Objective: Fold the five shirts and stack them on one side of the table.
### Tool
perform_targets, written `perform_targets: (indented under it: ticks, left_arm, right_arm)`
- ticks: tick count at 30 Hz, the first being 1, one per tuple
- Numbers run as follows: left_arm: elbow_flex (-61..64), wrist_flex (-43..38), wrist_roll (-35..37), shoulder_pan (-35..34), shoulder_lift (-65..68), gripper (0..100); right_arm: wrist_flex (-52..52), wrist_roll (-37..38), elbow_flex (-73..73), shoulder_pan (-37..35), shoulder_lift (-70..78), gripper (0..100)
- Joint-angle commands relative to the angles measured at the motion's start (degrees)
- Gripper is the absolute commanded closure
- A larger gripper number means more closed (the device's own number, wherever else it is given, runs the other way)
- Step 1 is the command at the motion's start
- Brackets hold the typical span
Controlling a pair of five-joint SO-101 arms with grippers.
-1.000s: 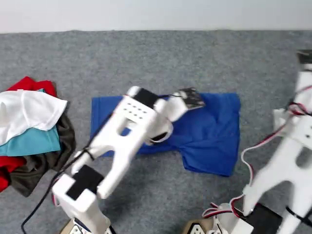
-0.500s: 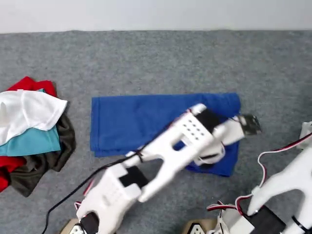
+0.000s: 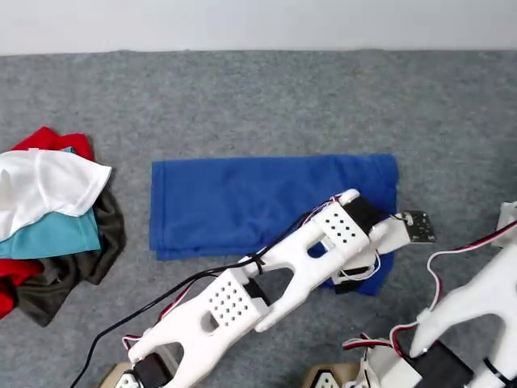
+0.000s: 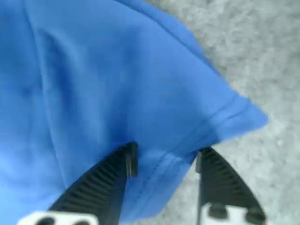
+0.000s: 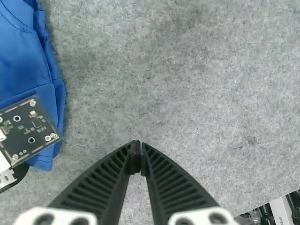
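Note:
The blue shirt (image 3: 266,202) lies flat and partly folded in the middle of the grey table. My left arm (image 3: 323,242) stretches across it to its near right corner. In the left wrist view, the left gripper (image 4: 164,161) is open low over the blue shirt (image 4: 117,84), its black fingers (image 4: 126,161) straddling a hemmed corner. The right gripper (image 5: 137,159) is shut over bare grey surface, right of the blue shirt's edge (image 5: 23,70). The right arm (image 3: 477,307) sits at the near right.
A loose pile lies at the left edge: a white shirt (image 3: 44,182) on a teal one (image 3: 52,234), over a red (image 3: 48,139) and a dark olive one (image 3: 93,259). The left arm's wrist board (image 5: 28,129) hangs beside the right gripper. A white wall (image 3: 258,24) bounds the far side.
My left arm swung from the shirt's upper middle to its near right corner and dropped low. The right arm pulled back toward the near right edge.

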Motion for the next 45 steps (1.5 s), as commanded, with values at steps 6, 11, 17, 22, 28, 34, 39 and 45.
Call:
perform_targets:
  ticks: [6,11,17,22,28,34,39,45]
  left_arm:
    - [-10.9,1.3,0.6,-0.1,1.1,99]
    - [-15.8,1.5,0.3,-1.4,0.8,99]
    - [-16.4,1.5,-0.1,-4.3,-2.8,99]
    - [-16.5,1.1,-0.1,-6.9,-3.3,99]
    - [-16.2,-2.7,0.0,-8.4,-3.2,99]
    - [-16.6,-3.6,0.2,-8.1,-3.9,99]
    - [-20.4,1.5,0.3,-5.8,-3.9,99]
    - [-21.2,1.5,0.3,-2.1,-5.5,99]
  right_arm:
    - [1.2,-0.6,-2.8,0.7,-2.1,98.7]
    - [1.2,-0.5,-2.8,0.7,-2.1,98.7]
    - [1.2,-0.4,-2.8,0.7,-2.1,98.7]
    - [1.1,-0.6,-2.8,0.5,-2.0,98.7]
    - [1.1,-0.5,-2.7,0.5,-2.0,98.7]
    - [1.1,-0.4,-2.7,0.6,-2.0,98.7]
    - [1.1,-0.4,-2.7,0.6,-2.0,98.7]
    - [0.8,-0.4,0.6,0.7,-2.3,98.7]
